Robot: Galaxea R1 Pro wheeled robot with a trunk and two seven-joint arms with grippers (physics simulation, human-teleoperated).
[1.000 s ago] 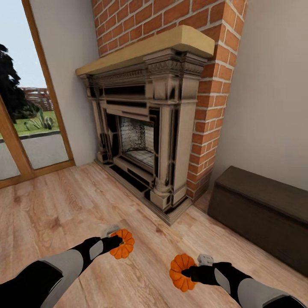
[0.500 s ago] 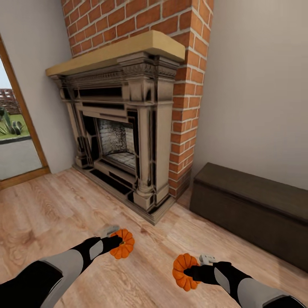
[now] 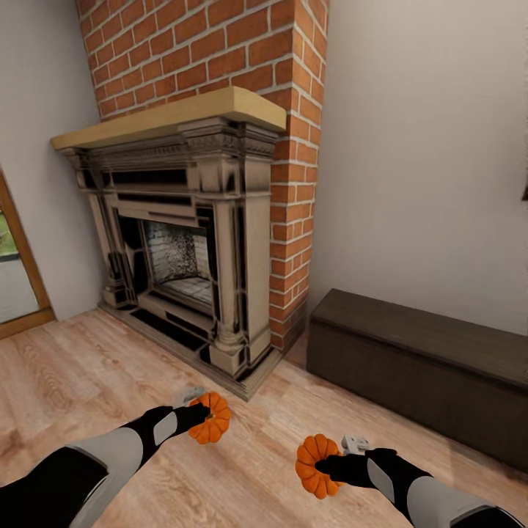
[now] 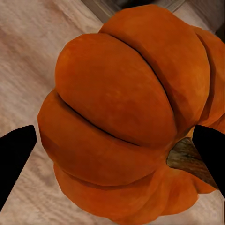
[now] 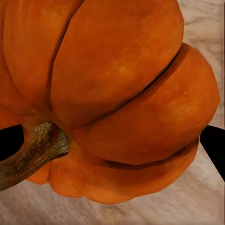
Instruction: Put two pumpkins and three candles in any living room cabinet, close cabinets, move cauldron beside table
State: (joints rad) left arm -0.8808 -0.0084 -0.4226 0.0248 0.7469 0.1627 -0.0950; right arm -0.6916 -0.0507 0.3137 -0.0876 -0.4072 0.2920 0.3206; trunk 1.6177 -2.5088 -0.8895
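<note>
Nearest the robot, each hand carries one of the two pumpkins above the wooden floor (image 3: 81, 367). The left hand (image 3: 196, 416) is closed around the left pumpkin (image 3: 210, 427), and in the left wrist view its dark fingertips (image 4: 16, 154) sit on either flank of the ribbed body (image 4: 126, 117), the stem off to one side. The right hand (image 3: 326, 465) grips the right pumpkin (image 3: 315, 466) likewise; the right wrist view shows that fruit (image 5: 117, 93) with its brown stem (image 5: 30, 154) curling out beside one finger.

These pumpkins look rigid and light, with smooth, rounded lobes that could slip out of a pinch. The grooves between the ribs are probably the surest seat for the fingers. Taking hold across the widest part, as both hands do, seems sound. The stem looks too thin and curved to trust as a handle.

Farther off on the right, against the pale wall, stands the long low dark-brown cabinet (image 3: 418, 367), its front closed as far as can be seen. A drawer will need opening, which is awkward with both hands full, so one pumpkin may have to be set down on the cabinet top.

Farthest away on the left is the brick fireplace (image 3: 191, 242) with its pale mantel.
</note>
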